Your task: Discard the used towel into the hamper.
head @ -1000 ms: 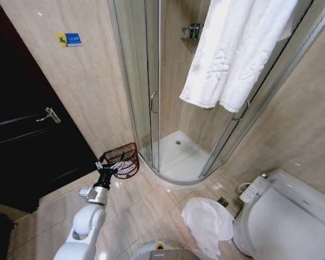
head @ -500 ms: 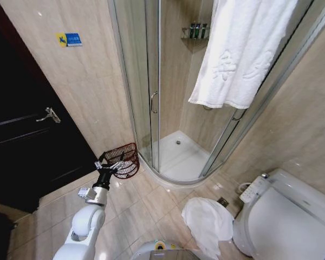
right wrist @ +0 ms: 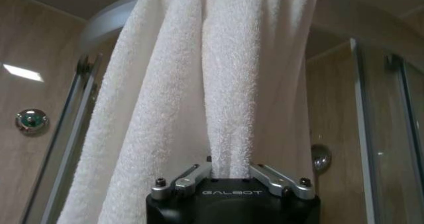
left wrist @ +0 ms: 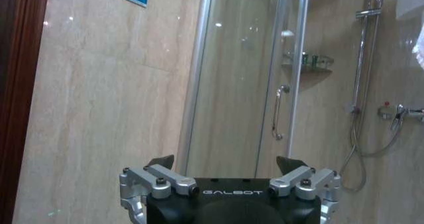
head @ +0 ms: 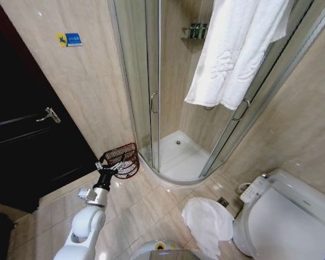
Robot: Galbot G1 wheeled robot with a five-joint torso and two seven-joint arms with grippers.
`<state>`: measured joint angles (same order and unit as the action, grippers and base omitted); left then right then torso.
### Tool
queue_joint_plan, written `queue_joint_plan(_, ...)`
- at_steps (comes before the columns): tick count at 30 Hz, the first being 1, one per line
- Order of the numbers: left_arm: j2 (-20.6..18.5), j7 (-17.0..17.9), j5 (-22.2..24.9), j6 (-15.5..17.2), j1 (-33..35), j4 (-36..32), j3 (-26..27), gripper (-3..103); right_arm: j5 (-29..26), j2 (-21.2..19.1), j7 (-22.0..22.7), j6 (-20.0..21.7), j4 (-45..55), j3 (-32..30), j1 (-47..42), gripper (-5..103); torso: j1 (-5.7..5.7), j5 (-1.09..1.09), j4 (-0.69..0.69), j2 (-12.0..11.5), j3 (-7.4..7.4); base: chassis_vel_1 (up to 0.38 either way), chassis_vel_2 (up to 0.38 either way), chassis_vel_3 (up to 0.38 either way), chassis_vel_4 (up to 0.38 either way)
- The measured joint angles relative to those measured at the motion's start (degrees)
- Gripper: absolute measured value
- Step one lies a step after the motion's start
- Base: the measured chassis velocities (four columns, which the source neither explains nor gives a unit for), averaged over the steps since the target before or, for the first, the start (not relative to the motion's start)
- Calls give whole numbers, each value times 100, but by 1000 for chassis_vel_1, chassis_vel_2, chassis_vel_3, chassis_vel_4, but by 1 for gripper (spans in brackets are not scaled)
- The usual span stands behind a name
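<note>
Large white terry towel (head: 235, 51) hangs in folds high in front of the curved glass shower enclosure (head: 151, 92). In the right wrist view the right claw (right wrist: 231, 170) is clenched on a fold of this towel (right wrist: 225, 85), with cloth gathered between the metal fingers (right wrist: 188, 177) and rising away from them.

Left claw (head: 109, 165) is low on the left, arm extended over the beige floor tiles (head: 135, 211). Fingers spread apart, nothing between them; the left wrist view shows the left claw (left wrist: 225, 167) with both fingertips well apart, pointed at the beige wall tile and shower door.

Small round open-weave hamper of dark reddish-brown wire (head: 124, 160) sits on the floor against the wall, just beside the shower base, tilted so its opening faces toward the camera. Left claw is just beside its rim; contact cannot be told.

A second white cloth (head: 208, 222) lies crumpled on the floor beside the white toilet (head: 284, 216).
</note>
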<state>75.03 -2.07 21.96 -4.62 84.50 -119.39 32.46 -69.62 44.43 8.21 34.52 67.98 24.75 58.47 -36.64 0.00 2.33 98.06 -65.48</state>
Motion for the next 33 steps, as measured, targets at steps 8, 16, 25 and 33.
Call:
queue_joint_plan(8,11,14,37,13,-91,-24,-12,100,-146,-70,23,20,69,32,17,7,0,0,0,0,0,0,0,0,0)
queue_joint_plan(16,-29,20,5,236,-136,-222,42,100,-310,-114,80,63,163,164,126,7,-24,1,0,51,-26,0,0,0,0)
queue_joint_plan(25,-34,30,16,220,-179,-211,29,100,-435,-165,91,126,202,344,278,7,-211,1,0,453,-238,0,0,0,0)
queue_joint_plan(33,-30,30,35,211,-175,-181,8,100,-545,-367,162,265,491,427,319,7,-301,1,1,634,-336,0,0,0,0)
